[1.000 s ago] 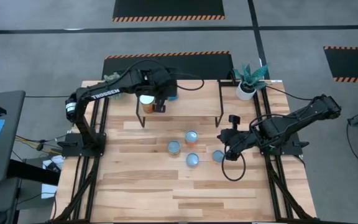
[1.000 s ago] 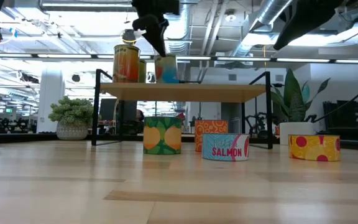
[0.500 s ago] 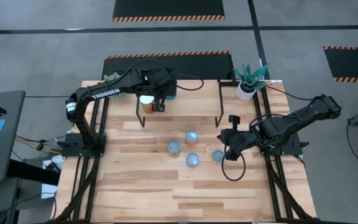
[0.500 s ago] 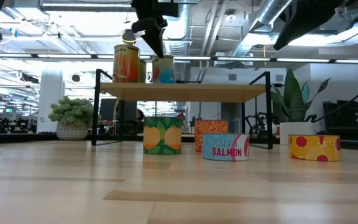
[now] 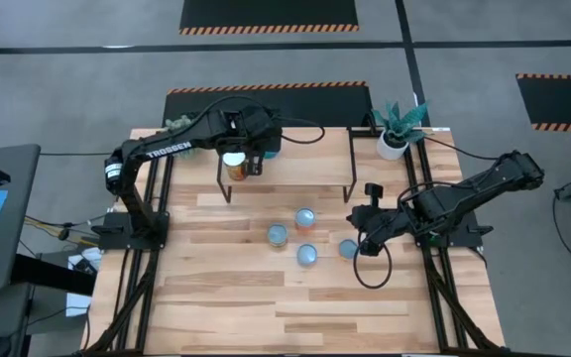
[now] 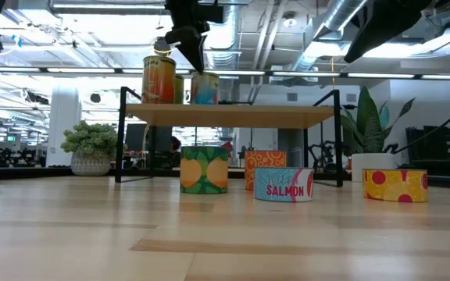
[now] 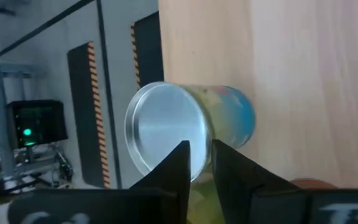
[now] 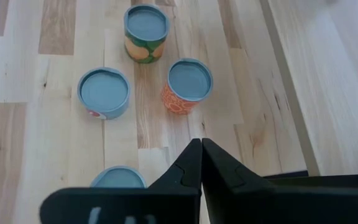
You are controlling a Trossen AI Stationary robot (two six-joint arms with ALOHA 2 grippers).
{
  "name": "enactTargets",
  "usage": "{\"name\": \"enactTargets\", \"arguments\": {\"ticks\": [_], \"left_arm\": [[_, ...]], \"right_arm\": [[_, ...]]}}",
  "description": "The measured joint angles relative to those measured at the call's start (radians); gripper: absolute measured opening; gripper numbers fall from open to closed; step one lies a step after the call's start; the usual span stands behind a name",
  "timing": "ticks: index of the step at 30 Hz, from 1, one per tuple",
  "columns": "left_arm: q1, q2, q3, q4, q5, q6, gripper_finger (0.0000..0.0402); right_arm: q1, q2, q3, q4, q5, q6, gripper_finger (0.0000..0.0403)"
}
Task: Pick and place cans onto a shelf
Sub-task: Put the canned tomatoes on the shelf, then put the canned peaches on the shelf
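Quick look at my can-stacking rig. The left end effector (image 5: 253,165) is up over the shelf (image 5: 310,159), in the upper left-of-centre part of the high view. From its wrist camera the fingers sit with only a narrow gap between them, right above the shiny lid of a blue-labelled can (image 7: 166,130). That gap is much slimmer than the can, so it's not holding anything as far as I can see.

In the low view the blue-labelled can stands upright on the shelf board. A taller orange can (image 6: 158,78) is just beside it on the left, and the end effector tip hangs right at the blue one's top.

The right end effector (image 5: 360,244) is parked high over the bench (image 5: 266,307), right of centre. Its fingers are pressed together with nothing between them.

The other four cans are down on the bench, clustered mid-frame in front of the shelf:
- a green-and-yellow can (image 6: 204,168)
- an orange one (image 6: 265,165)
- a squat salmon tin (image 6: 283,183)
- a yellow tin with red dots (image 6: 394,185), off to the right of the low view and closest to the right arm

A white plant pot (image 5: 393,145) sits at the bench's upper right corner.
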Motion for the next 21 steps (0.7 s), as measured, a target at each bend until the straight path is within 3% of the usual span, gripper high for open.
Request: {"name": "enactTargets", "arguments": {"ticks": [8,11,17,21], "left_arm": [[-0.115,-0.003,0.134,-0.139,0.056,-0.174,0.0064],[-0.183,-0.007,0.177,-0.223,0.175,-0.355,0.0064],[-0.335,-0.004,0.157,-0.348,0.554,-0.633,0.0064],[-0.474,-0.002,0.077,-0.366,0.525,-0.739,0.0064]], "right_arm": [[0.0,0.0,0.0,-0.008,0.0,0.0,0.0028],[0.0,0.0,0.0,-0.017,-0.007,0.001,0.0027],[0.0,0.0,0.0,-0.029,-0.008,0.002,0.0027],[0.0,0.0,0.0,-0.032,-0.011,0.067,0.0026]]}}
